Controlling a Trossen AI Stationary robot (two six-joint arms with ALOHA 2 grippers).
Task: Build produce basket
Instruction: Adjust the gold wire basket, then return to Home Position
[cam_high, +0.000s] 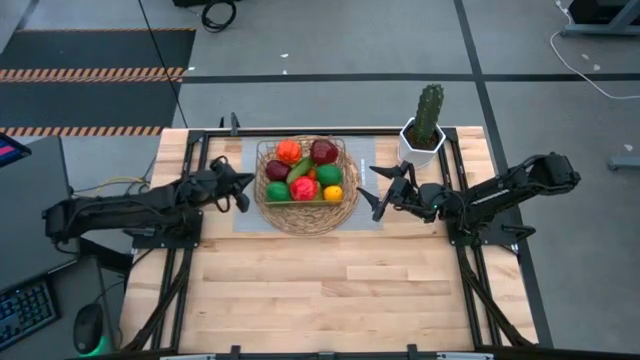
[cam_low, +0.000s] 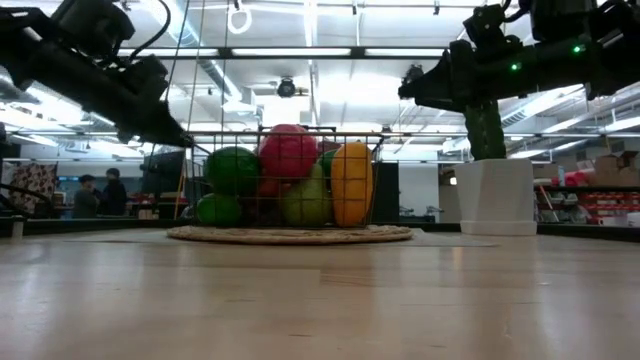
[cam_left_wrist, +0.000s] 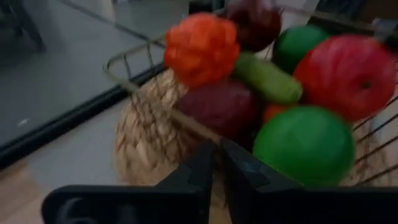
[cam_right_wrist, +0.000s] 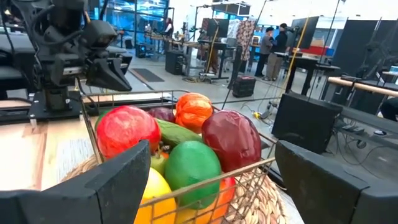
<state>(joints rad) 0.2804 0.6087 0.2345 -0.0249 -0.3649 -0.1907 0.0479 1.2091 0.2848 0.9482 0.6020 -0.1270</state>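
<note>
The wire basket, on a round tan wicker placemat, stands on a grey mat at the table's far middle, filled with toy produce (cam_high: 303, 172): red, green, yellow, orange and dark purple pieces and a cucumber (cam_left_wrist: 268, 78). My left gripper (cam_high: 240, 190) is shut and empty, just left of the basket, above the table. My right gripper (cam_high: 378, 188) is open and empty, just right of the basket. The basket also shows in the left wrist view (cam_left_wrist: 146, 134) and the right wrist view (cam_right_wrist: 249, 186).
A green cactus in a white hexagonal pot (cam_high: 424, 135) stands at the far right, close behind my right gripper. The wooden table (cam_high: 320, 290) stretches bare toward its near edge. People stand in the room beyond the table (cam_right_wrist: 268, 42).
</note>
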